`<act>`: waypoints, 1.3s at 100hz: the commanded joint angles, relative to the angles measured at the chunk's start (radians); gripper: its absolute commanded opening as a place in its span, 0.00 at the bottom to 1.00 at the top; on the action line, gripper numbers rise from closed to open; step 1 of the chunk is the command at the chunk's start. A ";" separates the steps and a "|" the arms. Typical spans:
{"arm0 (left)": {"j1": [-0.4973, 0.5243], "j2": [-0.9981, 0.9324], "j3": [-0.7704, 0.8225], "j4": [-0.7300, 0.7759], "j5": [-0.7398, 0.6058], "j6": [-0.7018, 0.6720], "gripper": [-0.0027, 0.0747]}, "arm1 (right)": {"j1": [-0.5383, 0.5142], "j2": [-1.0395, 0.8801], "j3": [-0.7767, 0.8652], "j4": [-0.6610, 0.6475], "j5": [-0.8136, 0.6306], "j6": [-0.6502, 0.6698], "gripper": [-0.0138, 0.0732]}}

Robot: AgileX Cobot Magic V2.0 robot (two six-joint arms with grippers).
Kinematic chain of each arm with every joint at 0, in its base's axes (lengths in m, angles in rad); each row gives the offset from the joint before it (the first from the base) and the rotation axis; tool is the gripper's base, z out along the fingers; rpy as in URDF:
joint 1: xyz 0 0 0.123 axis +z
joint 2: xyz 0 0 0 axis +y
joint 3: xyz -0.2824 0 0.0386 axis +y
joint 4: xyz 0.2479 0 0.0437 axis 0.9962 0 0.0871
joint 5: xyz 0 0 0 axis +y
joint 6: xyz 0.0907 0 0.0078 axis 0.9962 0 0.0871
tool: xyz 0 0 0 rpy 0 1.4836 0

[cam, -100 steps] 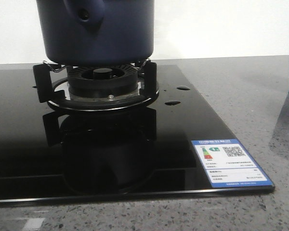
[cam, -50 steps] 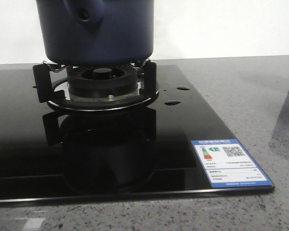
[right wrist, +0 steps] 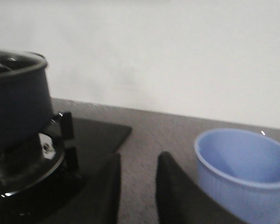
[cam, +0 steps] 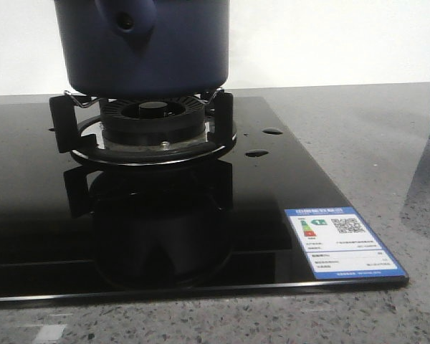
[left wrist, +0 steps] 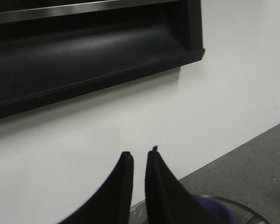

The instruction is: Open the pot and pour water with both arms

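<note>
My left jaws (left wrist: 139,156) stand nearly pressed together, a thin slit between the tips, pinching nothing. Just beneath them a glass lid (left wrist: 233,210) shows, mostly cut off. My right jaws (right wrist: 139,163) are spread a little, blurred, empty. The pot (right wrist: 16,100) sits on the burner (cam: 152,122) off to one side of them, the cup (right wrist: 242,175) close on the other, both above the counter (cam: 373,136).
</note>
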 commanded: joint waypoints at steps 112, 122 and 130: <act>0.285 -0.808 0.655 -0.094 -0.177 -0.002 0.01 | 0.086 -0.555 -0.047 -0.247 0.171 0.355 0.09; 0.285 -0.882 0.726 -0.094 -0.174 -0.002 0.01 | 0.086 -0.634 0.033 -0.247 0.177 0.355 0.09; 0.285 -0.918 0.772 -0.100 -0.174 -0.002 0.01 | 0.086 -0.677 0.085 -0.247 0.189 0.355 0.09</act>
